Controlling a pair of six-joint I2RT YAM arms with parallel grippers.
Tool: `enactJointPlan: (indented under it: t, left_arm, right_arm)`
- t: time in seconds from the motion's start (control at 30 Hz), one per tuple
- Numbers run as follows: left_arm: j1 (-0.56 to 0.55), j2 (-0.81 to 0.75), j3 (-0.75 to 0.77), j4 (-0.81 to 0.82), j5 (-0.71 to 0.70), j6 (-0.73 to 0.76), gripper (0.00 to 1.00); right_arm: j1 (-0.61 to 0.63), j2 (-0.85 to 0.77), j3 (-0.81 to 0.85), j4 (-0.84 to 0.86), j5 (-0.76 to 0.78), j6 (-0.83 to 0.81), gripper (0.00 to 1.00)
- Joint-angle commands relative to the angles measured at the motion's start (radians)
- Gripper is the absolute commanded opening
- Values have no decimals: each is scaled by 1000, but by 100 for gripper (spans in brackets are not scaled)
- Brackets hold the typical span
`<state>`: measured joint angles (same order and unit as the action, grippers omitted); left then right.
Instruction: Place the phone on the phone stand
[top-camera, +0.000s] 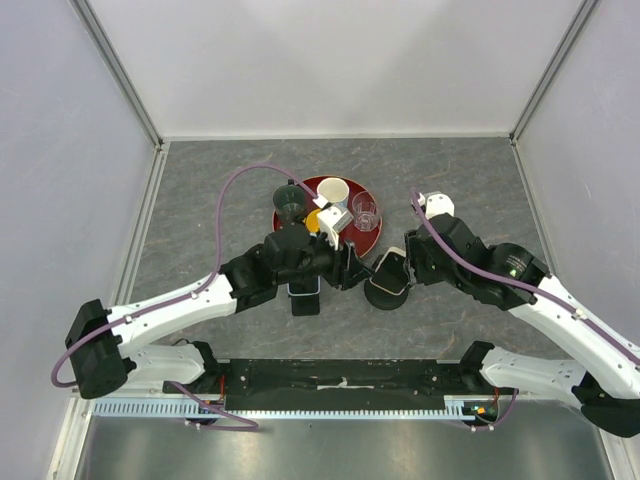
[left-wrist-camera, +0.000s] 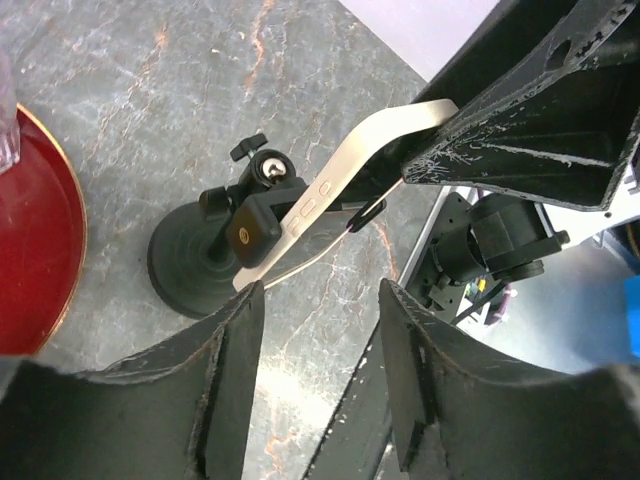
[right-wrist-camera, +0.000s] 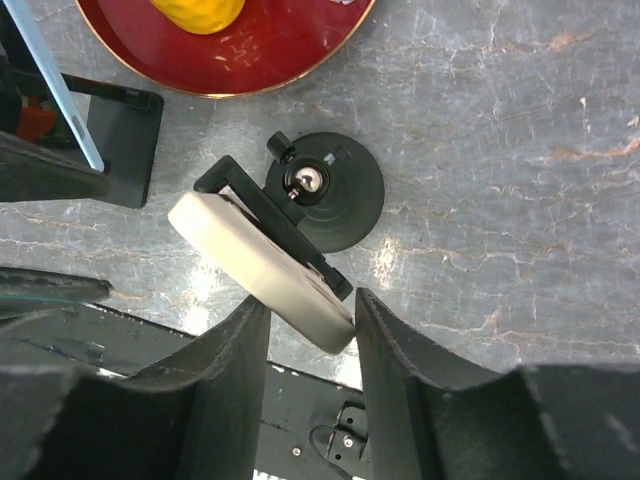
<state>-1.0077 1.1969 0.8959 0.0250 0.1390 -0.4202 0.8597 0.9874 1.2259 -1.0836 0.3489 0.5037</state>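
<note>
Between right gripper (right-wrist-camera: 310, 303) fingers, seemingly: phone (right-wrist-camera: 250, 250)

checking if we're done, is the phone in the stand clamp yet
In: phone sits tilted in the black clamp of the stand.

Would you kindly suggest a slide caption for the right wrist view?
Cream phone clamped in the black stand, its near end between the open fingers of the right gripper.

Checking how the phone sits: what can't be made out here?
Top view: the phone's edge by the right gripper, and where the stand grips it.
Left wrist view: the right gripper covers the phone's upper end.
Right wrist view: whether the fingers touch the phone; its end nearly fills their gap.
Wrist views: tray cut off by the edge.
</note>
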Motion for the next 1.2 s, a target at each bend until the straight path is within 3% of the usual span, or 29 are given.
enactJointPlan:
  t: [0.0, 0.07, 0.17, 0.57, 0.73, 0.97, 1.17]
  left_arm:
    - [29, 46, 15, 105, 158, 73, 62]
    - [49, 72, 20, 124, 233, 93, 68]
    - [66, 131, 38, 139, 292, 135, 68]
    - [136, 257, 43, 196, 448, 302, 65]
    - [172, 257, 63, 171, 424, 296, 65]
    - [176, 138, -6, 208, 392, 179, 68]
    - [176, 225, 74, 214, 493, 179, 68]
  right_arm:
    - [-5, -12, 6, 86, 10, -51, 47]
    - [-5, -21, 1, 94, -8, -76, 49]
    - [-11, -29, -2, 96, -7, -91, 48]
    - [-27, -21, -11, 110, -71, -148, 29]
    - [-36, -6, 4, 68, -13, -154, 34]
    - [-37, 13, 61, -16, 76, -148, 43]
    - [-36, 13, 73, 10, 41, -180, 45]
